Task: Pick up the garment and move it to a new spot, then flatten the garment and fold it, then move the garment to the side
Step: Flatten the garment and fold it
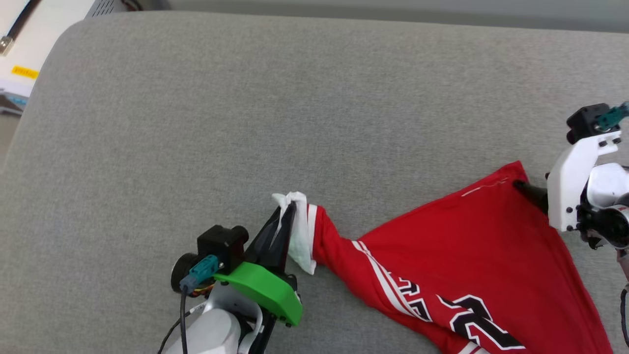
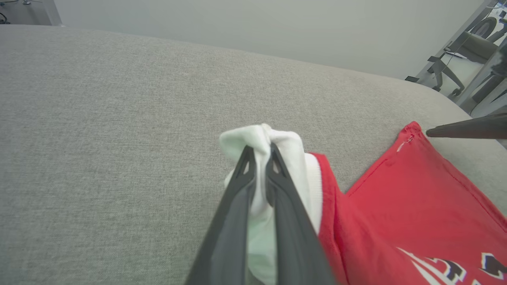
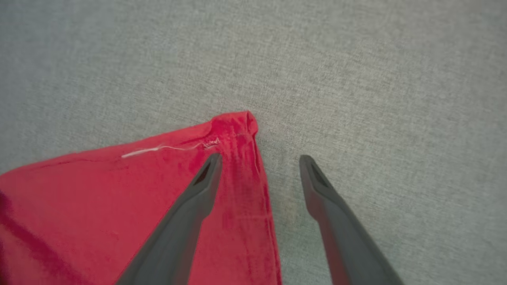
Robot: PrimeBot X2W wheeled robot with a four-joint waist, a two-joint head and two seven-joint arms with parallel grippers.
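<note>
At the far left of the head view, a yellow label (image 1: 24,72) is carried on a white panel; its writing is too small to be read. The worktop (image 1: 245,98) is covered in grey woven fabric and has a rounded corner.

The left claw (image 1: 290,209) is clamped on the white sleeve (image 2: 277,142) of the garment (image 1: 467,236), with the soft fabric bunched between the two dark fingers and bulging above their tips. From the sleeve, the garment is spread to the right across the worktop as a thin red jersey. It is marked with red-and-white striped trim (image 1: 383,275) and black numerals outlined in white (image 1: 471,319). The digits are broken by folds and the frame edge and cannot be read with certainty. A loose white thread (image 3: 158,149) is seen at the red corner hem.

The right claw (image 3: 260,157) is set with its fingers wide apart and nothing gripped. One finger lies over the red corner and the other over bare grey cover.
</note>
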